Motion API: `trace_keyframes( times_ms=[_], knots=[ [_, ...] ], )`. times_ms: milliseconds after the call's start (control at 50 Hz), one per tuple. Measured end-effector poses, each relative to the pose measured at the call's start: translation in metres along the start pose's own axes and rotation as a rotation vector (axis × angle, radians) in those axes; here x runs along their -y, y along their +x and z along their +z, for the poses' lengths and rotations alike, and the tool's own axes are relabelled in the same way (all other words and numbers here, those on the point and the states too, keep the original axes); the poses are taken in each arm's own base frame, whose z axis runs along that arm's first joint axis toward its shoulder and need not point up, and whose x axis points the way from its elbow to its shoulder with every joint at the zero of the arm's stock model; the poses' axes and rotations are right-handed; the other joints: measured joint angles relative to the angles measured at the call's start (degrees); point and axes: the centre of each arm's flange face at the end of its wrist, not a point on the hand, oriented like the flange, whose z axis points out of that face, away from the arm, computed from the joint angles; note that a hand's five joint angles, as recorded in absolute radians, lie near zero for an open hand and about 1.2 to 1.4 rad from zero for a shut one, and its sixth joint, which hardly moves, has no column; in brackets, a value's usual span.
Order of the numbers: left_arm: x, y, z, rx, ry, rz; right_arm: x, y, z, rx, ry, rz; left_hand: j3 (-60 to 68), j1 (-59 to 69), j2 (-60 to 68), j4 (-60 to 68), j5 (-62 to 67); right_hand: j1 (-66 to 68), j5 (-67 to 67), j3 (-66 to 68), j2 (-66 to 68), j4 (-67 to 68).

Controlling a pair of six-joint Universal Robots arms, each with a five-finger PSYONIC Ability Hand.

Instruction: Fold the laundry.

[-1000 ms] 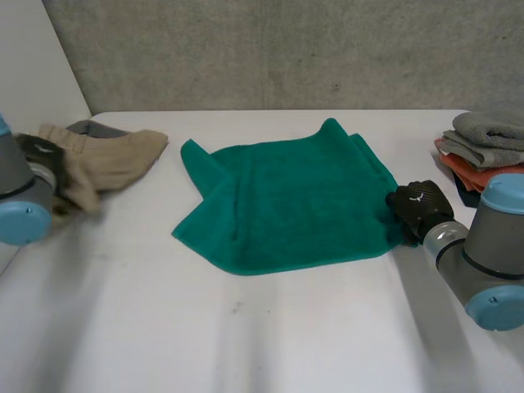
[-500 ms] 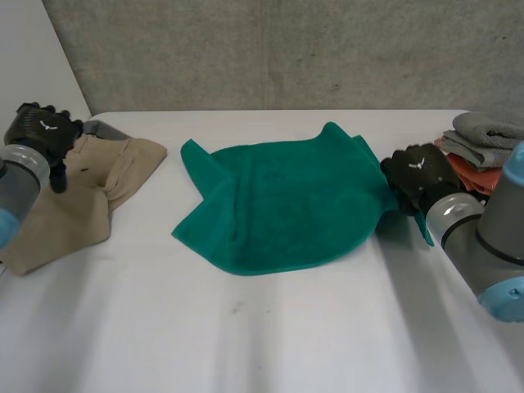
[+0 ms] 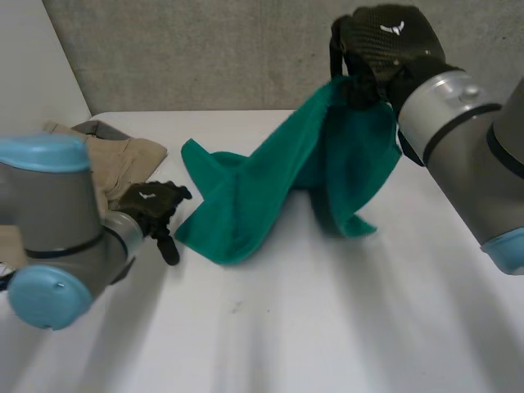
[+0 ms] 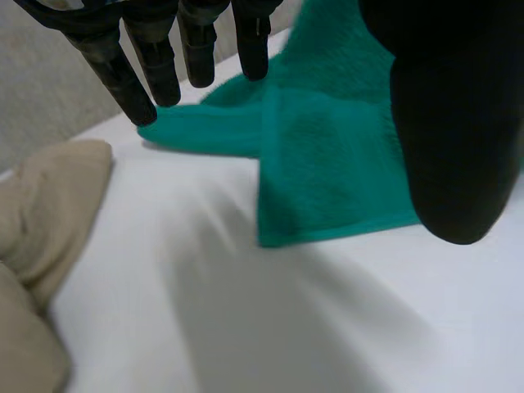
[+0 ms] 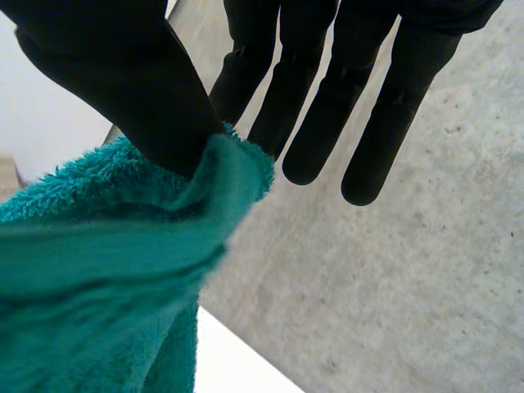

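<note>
A green towel (image 3: 270,188) lies with its left part on the white table (image 3: 327,327), while its right corner is held high in the air. My right hand (image 3: 381,49) is shut on that corner. In the right wrist view its thumb (image 5: 123,74) pinches the green towel (image 5: 98,270) against straight fingers. My left hand (image 3: 151,205) is low over the table, just left of the towel's near left corner. It is open, and in the left wrist view its straight fingers (image 4: 155,65) point at the towel's (image 4: 327,164) edge and hold nothing.
A beige garment (image 3: 123,160) lies crumpled at the table's back left, behind my left hand, and it lies beside the hand in the left wrist view (image 4: 41,213). A grey concrete wall stands behind the table.
My right hand has lifted the towel's right corner from the table to high in the air. My left hand has let go of the beige garment, opened and moved right to the towel's left corner.
</note>
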Motion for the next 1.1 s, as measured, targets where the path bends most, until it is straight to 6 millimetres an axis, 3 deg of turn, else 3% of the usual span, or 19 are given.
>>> trace_keyframes(
  times_ms=[220,440,480,500,520,540,560,580,720,820,880,980,1100],
  knots=[
    [-0.012,0.045,0.009,-0.072,-0.011,-0.082,0.028,-0.026,-0.009,0.014,0.069,0.188,0.00,0.00,0.00,0.00,0.00,-0.03,0.00,0.00,0.00,0.05],
    [-0.011,0.064,0.024,0.005,0.005,-0.200,0.046,-0.044,-0.021,0.038,0.110,0.289,0.00,0.00,0.00,0.00,0.00,-0.03,0.00,0.00,0.00,0.05],
    [-0.010,0.065,0.027,0.032,0.014,-0.212,0.048,-0.045,-0.023,0.040,0.113,0.294,8.62,9.04,8.81,7.85,7.44,-0.03,0.00,0.00,0.00,0.06],
    [-0.010,0.065,0.028,0.047,0.017,-0.215,0.048,-0.045,-0.023,0.039,0.113,0.295,17.07,20.24,17.36,17.59,17.06,-0.03,0.00,0.00,0.00,0.06],
    [-0.009,0.064,0.030,0.075,0.024,-0.221,0.047,-0.044,-0.023,0.037,0.112,0.294,33.33,38.07,33.87,32.78,31.82,-0.03,0.00,0.00,0.00,0.07],
    [-0.008,0.062,0.031,0.094,0.030,-0.224,0.047,-0.043,-0.023,0.033,0.110,0.292,37.15,43.76,37.73,37.85,36.72,-0.03,0.00,0.00,0.00,0.07],
    [-0.004,0.057,0.032,0.134,0.040,-0.230,0.045,-0.040,-0.023,0.025,0.105,0.285,48.64,54.14,50.11,49.45,47.78,-0.03,0.00,0.00,0.00,0.08],
    [-0.003,0.054,0.032,0.153,0.045,-0.232,0.043,-0.039,-0.022,0.019,0.102,0.280,51.18,55.23,52.01,51.48,49.69,-0.03,0.00,0.00,0.00,0.08],
    [0.042,-0.009,0.015,0.339,0.125,-0.198,0.005,0.004,-0.007,-0.092,0.003,0.114,55.54,55.52,56.50,56.58,52.71,-0.03,0.00,0.00,0.00,0.10],
    [0.083,-0.057,-0.013,0.317,0.234,-0.084,-0.031,0.038,0.000,-0.139,-0.103,-0.050,55.55,55.52,56.52,56.59,52.71,-0.03,0.01,0.00,0.00,0.11],
    [0.098,-0.073,-0.026,0.258,0.296,0.023,-0.053,0.050,0.002,-0.132,-0.162,-0.144,55.55,55.52,56.53,56.59,52.71,-0.03,0.01,0.00,0.00,0.11],
    [0.101,-0.081,-0.026,0.177,0.323,0.178,-0.087,0.057,0.005,-0.087,-0.252,-0.266,55.55,55.52,56.54,56.60,52.71,-0.03,0.28,0.00,0.11,0.11],
    [0.080,-0.079,0.013,0.160,0.239,0.286,-0.128,0.051,0.013,-0.034,-0.340,-0.315,55.63,55.52,56.56,56.70,52.71,-0.03,0.30,0.00,0.11,0.11]
  ],
)
